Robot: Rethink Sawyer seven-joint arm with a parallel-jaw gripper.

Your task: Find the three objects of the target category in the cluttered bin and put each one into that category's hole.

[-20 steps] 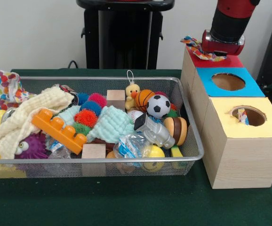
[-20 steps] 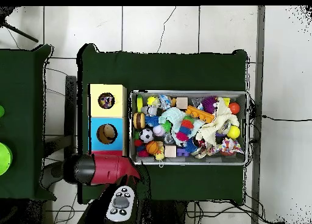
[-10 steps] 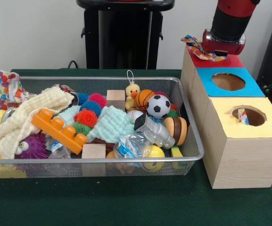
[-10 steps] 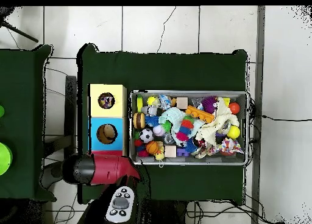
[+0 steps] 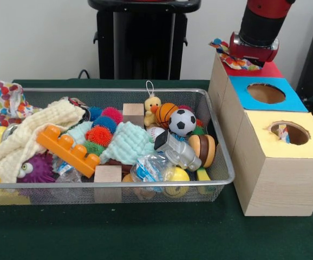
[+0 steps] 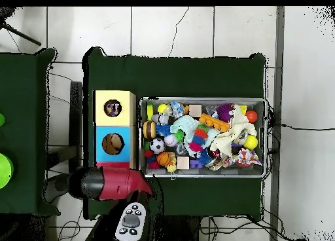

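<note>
A table (image 5: 145, 238) under dark green cloth carries everything; a wire mesh bin (image 5: 221, 157) packed with toys rests directly on it; just beside the bin, a row of three wooden boxes (image 5: 278, 179) topped yellow, blue and red, also stands on the cloth; boxes and bin appear nearly touching.
</note>
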